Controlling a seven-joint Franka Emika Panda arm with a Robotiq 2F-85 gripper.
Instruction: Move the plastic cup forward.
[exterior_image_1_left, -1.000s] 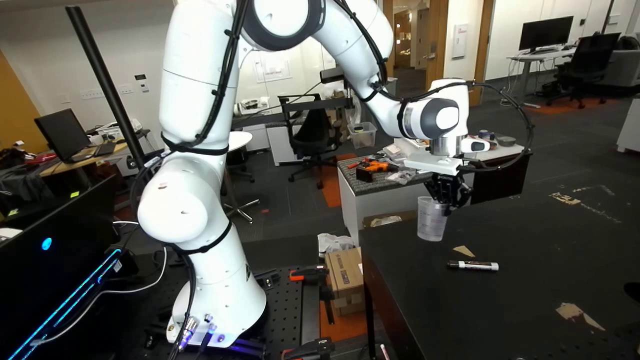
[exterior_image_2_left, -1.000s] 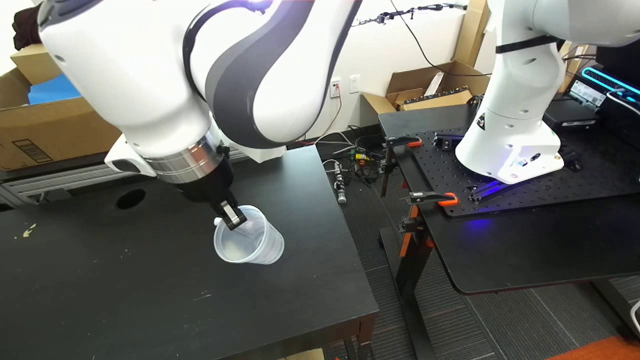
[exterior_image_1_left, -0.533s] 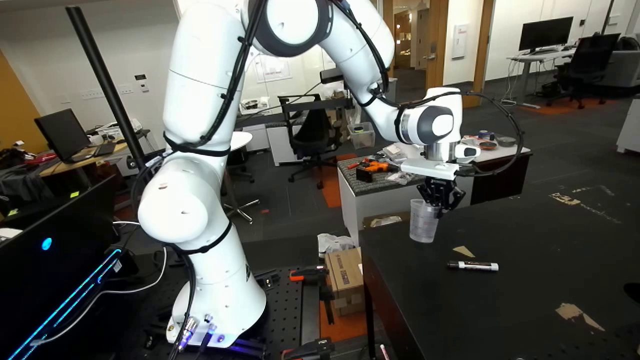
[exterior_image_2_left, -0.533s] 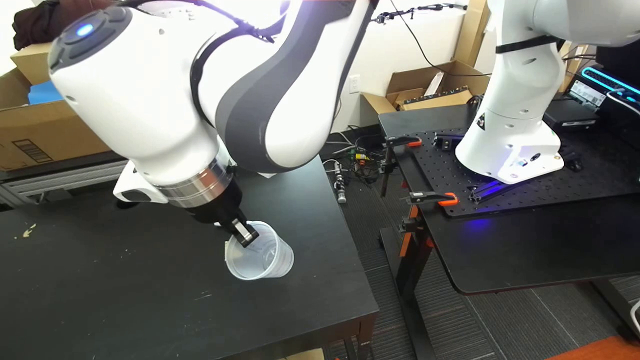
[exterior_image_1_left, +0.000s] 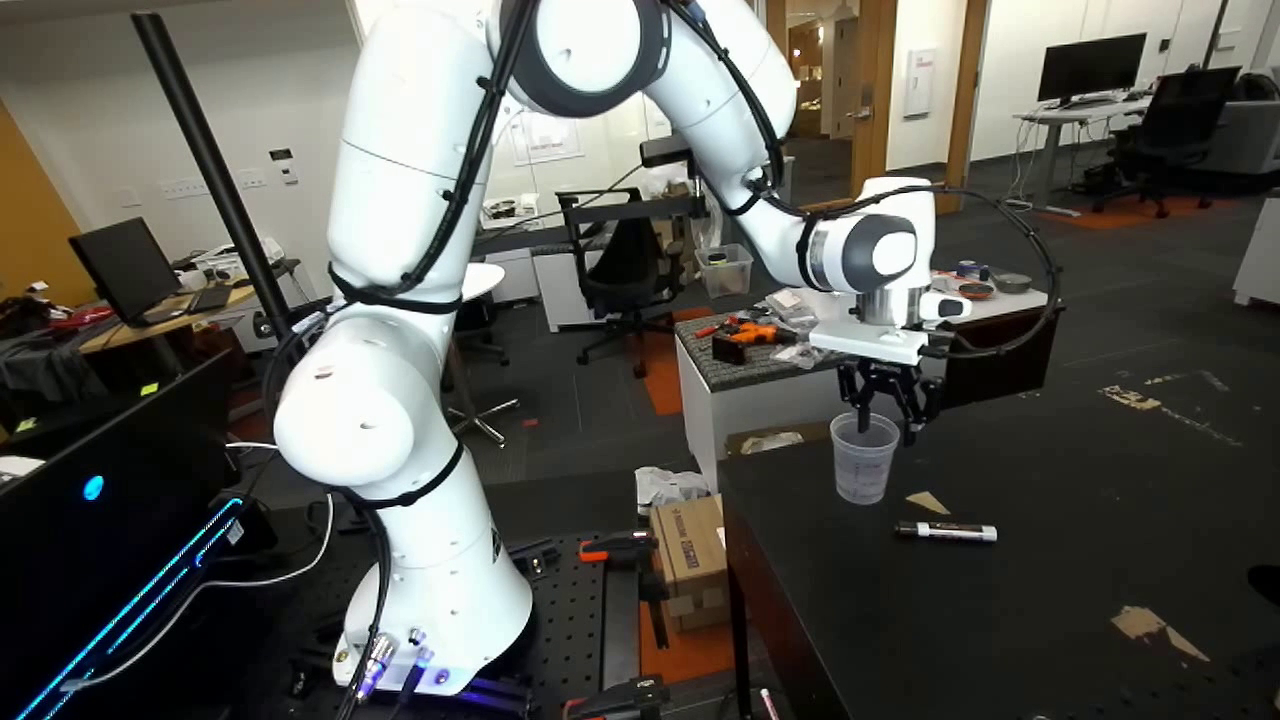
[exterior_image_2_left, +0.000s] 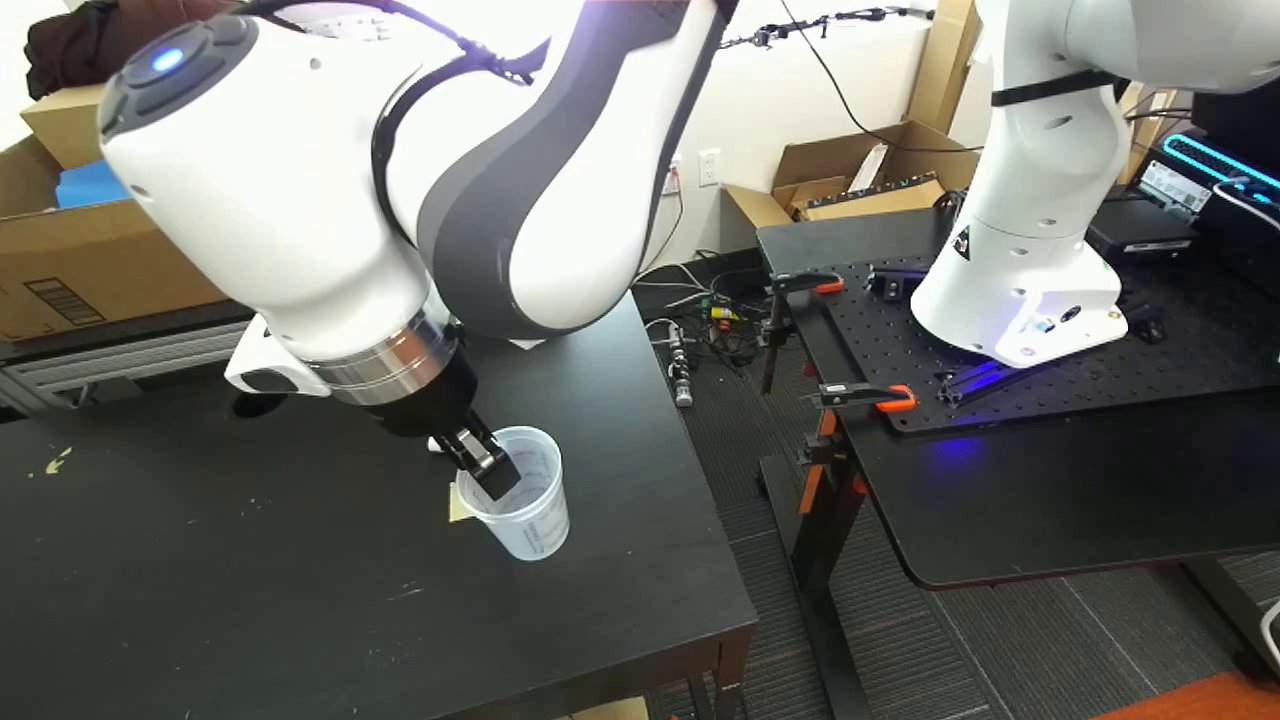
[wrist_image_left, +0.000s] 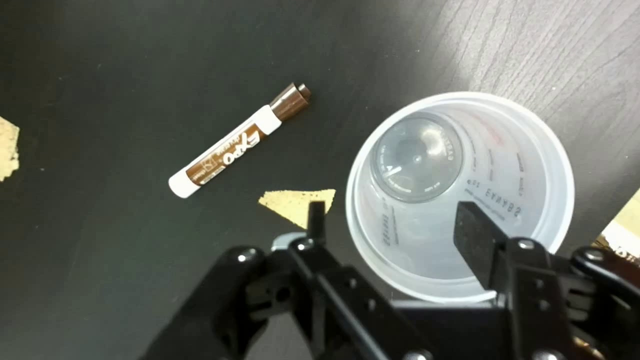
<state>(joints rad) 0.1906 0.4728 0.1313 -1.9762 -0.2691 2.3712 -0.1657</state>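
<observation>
The plastic cup (exterior_image_1_left: 862, 474) stands upright near the marker (exterior_image_1_left: 947, 531), apart from it. My gripper (exterior_image_1_left: 886, 434) is spread astride the cup's rim, pinching nothing. I judge this the release; next I should rise straight up without snagging it.

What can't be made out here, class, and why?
Wrist view: part of the plastic cup, hidden behind the tool.
Wrist view: leftmost tan patch, cut off by the edge.
In an exterior view: Expo marker, mostly behind the tool.
In both exterior views: cup printing, too small to read.
</observation>
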